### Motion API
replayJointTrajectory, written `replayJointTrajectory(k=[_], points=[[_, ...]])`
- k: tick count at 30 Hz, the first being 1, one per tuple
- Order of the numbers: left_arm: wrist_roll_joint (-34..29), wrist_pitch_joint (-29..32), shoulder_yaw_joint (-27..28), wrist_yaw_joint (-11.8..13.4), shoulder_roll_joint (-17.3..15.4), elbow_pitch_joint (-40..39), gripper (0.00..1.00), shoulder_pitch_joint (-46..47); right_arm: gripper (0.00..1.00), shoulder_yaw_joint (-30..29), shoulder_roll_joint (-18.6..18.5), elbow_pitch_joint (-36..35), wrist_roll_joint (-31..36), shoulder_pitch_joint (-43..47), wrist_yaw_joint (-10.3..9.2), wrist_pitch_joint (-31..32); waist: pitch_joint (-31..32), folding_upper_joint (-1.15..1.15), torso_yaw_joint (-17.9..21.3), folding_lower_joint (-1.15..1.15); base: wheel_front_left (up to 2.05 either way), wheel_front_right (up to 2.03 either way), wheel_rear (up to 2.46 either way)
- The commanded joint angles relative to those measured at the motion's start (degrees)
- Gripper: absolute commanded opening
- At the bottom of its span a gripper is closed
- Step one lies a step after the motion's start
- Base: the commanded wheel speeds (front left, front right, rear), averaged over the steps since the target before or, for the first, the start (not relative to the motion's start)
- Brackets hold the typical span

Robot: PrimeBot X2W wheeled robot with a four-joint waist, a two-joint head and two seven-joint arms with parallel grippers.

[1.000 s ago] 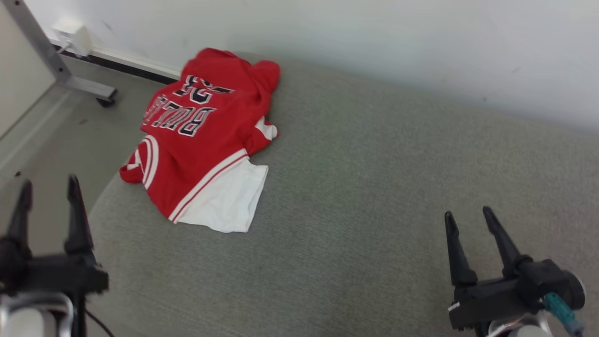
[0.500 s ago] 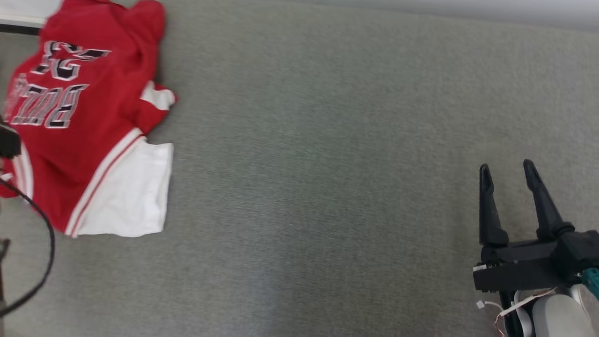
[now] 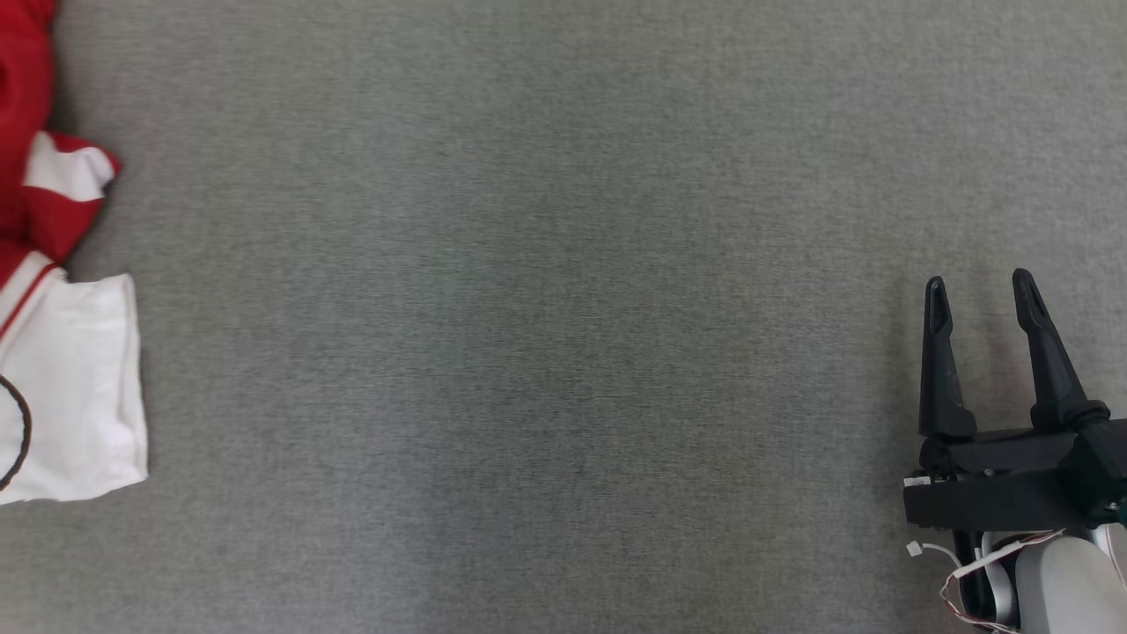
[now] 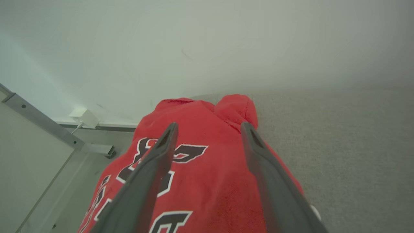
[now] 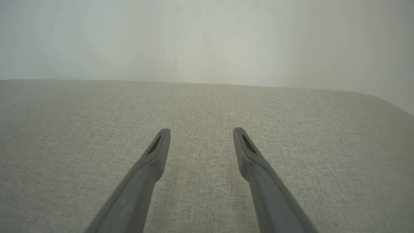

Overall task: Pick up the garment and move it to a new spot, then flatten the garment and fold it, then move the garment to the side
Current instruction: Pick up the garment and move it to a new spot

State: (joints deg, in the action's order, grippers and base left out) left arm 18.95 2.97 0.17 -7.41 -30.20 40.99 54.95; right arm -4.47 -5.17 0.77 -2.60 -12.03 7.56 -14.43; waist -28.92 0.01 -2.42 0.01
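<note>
The garment [image 3: 62, 387] is a red jersey with dark lettering and a white part, lying crumpled at the far left edge of the head view on the grey fabric surface [image 3: 546, 317]. In the left wrist view the garment [image 4: 210, 181] lies below my left gripper [image 4: 208, 129], whose fingers are open above the red cloth with nothing between them. My right gripper [image 3: 979, 286] stands open at the lower right of the head view, far from the garment. In the right wrist view the right gripper [image 5: 201, 132] hovers open over bare grey fabric.
A pale wall [image 5: 207, 38] rises behind the grey surface. In the left wrist view a metal frame leg [image 4: 48, 129] and a white wall box [image 4: 84, 117] stand past the surface's left end, above the floor. A dark cable [image 3: 19, 431] loops over the garment's white part.
The head camera has swung right and down, so the garment has slid to the left edge of the picture. The left gripper has left the head view. Both grippers stay open.
</note>
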Motion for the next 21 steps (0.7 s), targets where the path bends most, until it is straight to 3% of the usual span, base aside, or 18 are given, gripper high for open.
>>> replayJointTrajectory(k=[1,11,12,13,17,21], points=[[0.41,0.58,-0.50,-0.03,-0.64,0.78,1.00,0.35,1.00,-0.07,0.08,-0.01,0.15,-0.47,-0.14,-0.26,-1.17,-0.01,1.34,-0.01,0.00,0.00,0.00],[8.41,12.89,-6.98,-0.01,-3.01,7.55,1.00,-0.15,1.00,0.41,0.27,0.07,0.66,-0.21,-0.14,-0.13,0.70,-0.01,1.39,-0.01,0.00,0.00,0.00],[9.08,14.17,-7.92,-0.01,-3.41,7.61,0.44,-0.15,1.00,0.51,0.27,0.11,0.65,-0.21,-0.14,-0.10,0.84,-0.01,1.45,-0.01,0.00,0.00,0.00],[10.07,15.11,-8.67,-0.01,-3.72,7.48,0.00,-0.20,1.00,0.63,0.32,0.14,0.63,-0.18,-0.14,-0.10,1.00,-0.01,1.51,-0.01,0.00,0.00,0.00],[13.03,17.17,-10.69,-0.02,-5.13,7.69,0.00,-0.52,1.00,0.85,0.33,0.26,0.41,0.00,-0.14,-0.13,1.60,-0.01,1.76,-0.01,0.00,0.00,0.00],[14.57,14.43,-12.00,-0.01,-6.33,7.41,0.00,-0.54,1.00,0.79,0.48,0.45,0.42,0.16,-0.14,-0.19,2.55,-0.01,1.86,-0.01,0.00,0.00,0.00]])
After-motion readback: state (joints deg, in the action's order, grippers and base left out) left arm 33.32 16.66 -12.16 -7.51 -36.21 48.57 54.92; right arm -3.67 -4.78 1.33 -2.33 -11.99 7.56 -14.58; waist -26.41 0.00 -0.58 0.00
